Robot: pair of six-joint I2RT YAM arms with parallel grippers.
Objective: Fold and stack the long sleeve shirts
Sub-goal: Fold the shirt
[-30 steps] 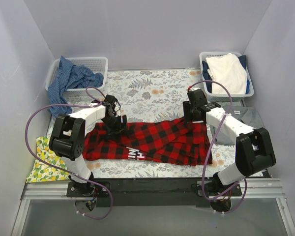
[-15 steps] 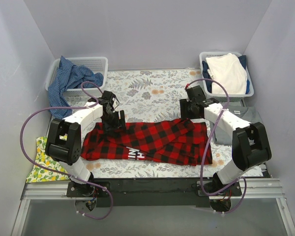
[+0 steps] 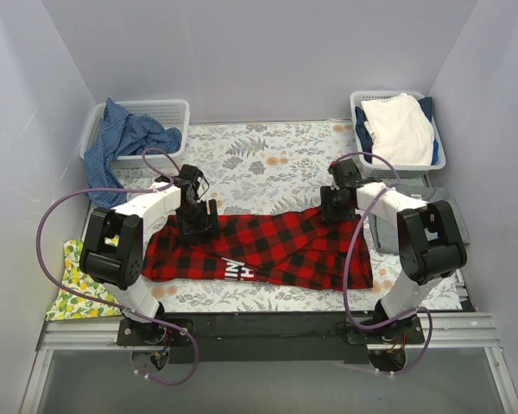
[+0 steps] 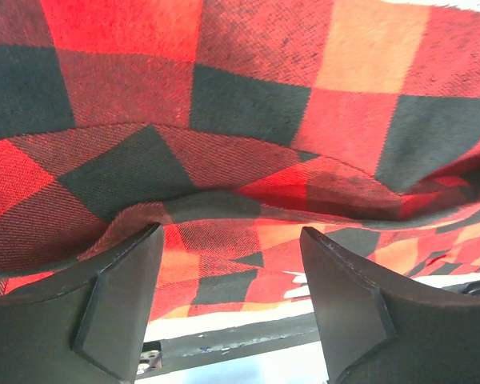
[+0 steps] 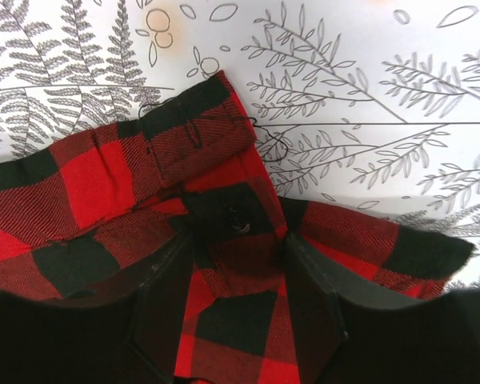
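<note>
1. Looking down, we see the flannel (image 3: 276,246) spread flat on the table (image 3: 268,155), its long axis running left to right, just ahead of the arm bases. Its white lettering (image 3: 240,271) sits at the near edge, left of middle. We cannot tell which end holds the collar.
2. The left claw (image 3: 196,226) is on the flannel's far left edge. In the left wrist view its fingers (image 4: 120,296) stand wide apart and released, with a raised fold of plaid between them and nothing pinched.
3. The right claw (image 3: 332,212) is on the far right edge. In the right wrist view its fingers (image 5: 164,296) straddle a buttoned strip of the cloth, apart and not clenched.
4. Against a second ago, the right claw has come nearer and slightly inward along that edge, and its elbow has swung in toward the table. The left claw has barely shifted. The flannel lies much as before.
5. The grey shirt (image 3: 440,197) lies at the right edge, mostly hidden behind the right arm.
6. At the far corners stand the left basket (image 3: 168,108), with blue cloth (image 3: 125,138) spilling over its rim, and the right basket (image 3: 363,99), holding cream cloth (image 3: 401,125).
7. A lemon cloth (image 3: 76,280) lies at the near left, beside the left arm.
8. Purple cables (image 3: 52,233) loop beside both arms.
</note>
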